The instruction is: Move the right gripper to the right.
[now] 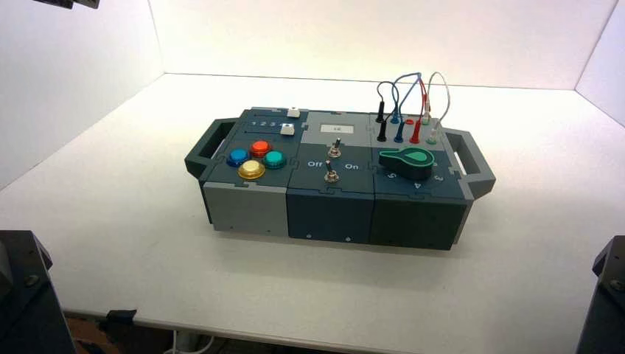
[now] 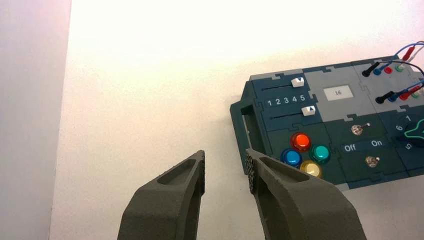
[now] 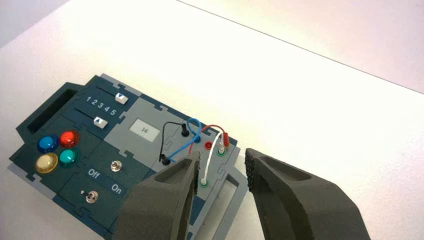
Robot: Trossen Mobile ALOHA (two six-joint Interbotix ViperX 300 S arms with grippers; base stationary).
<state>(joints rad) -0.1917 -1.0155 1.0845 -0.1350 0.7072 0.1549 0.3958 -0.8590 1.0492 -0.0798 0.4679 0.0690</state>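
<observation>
My right gripper point(image 3: 223, 167) is open and empty. It hovers off the right end of the box point(image 3: 142, 150), clear of the box's right handle point(image 3: 227, 192) and the white wire point(image 3: 211, 157) plugged into green sockets. In the high view only a dark part of the right arm point(image 1: 609, 295) shows at the lower right corner, well clear of the box point(image 1: 332, 214). My left gripper point(image 2: 226, 170) is open and empty, held above the table off the left end of the box point(image 2: 330, 107). Part of the left arm point(image 1: 22, 295) shows at the lower left corner.
The box bears four round buttons point(image 1: 256, 158), two toggle switches point(image 1: 333, 162) between "Off" and "On", a green knob point(image 1: 407, 164), two sliders point(image 2: 302, 96) and plugged wires point(image 1: 405, 96). A small display point(image 2: 338, 92) reads 16. White walls surround the table point(image 1: 516, 280).
</observation>
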